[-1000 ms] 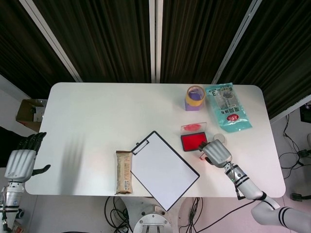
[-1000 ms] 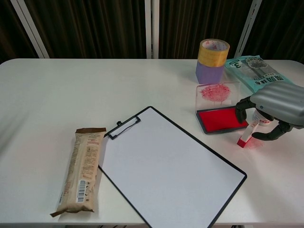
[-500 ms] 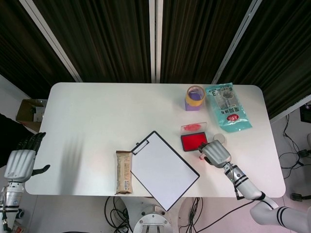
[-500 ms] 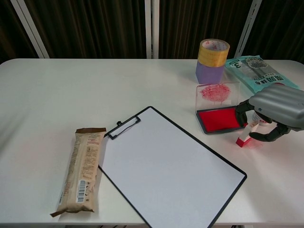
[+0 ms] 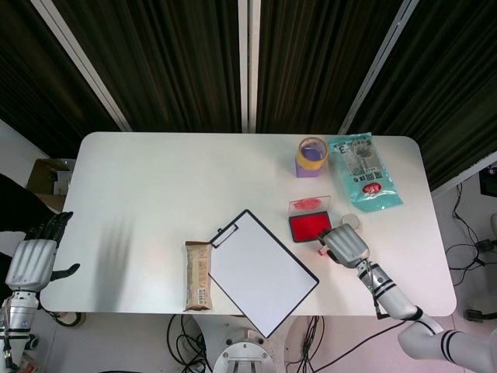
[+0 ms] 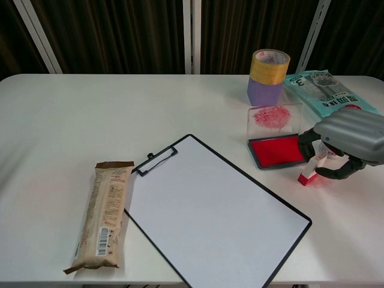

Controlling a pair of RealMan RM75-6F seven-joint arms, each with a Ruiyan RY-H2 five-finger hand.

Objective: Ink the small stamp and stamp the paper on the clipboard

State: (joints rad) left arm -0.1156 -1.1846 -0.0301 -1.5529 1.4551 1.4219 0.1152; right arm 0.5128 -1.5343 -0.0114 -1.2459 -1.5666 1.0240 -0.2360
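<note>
right hand [image 6: 348, 141] nudged back, white table [image 5: 155, 186], dark curtains [image 5: 178, 62]

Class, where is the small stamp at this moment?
In the chest view, the small stamp is at the right, held by the right hand, its red base on the table just right of the open ink pad.

Ink pad [image 6: 277, 150] right of clipboard [image 6: 217, 211]
</note>
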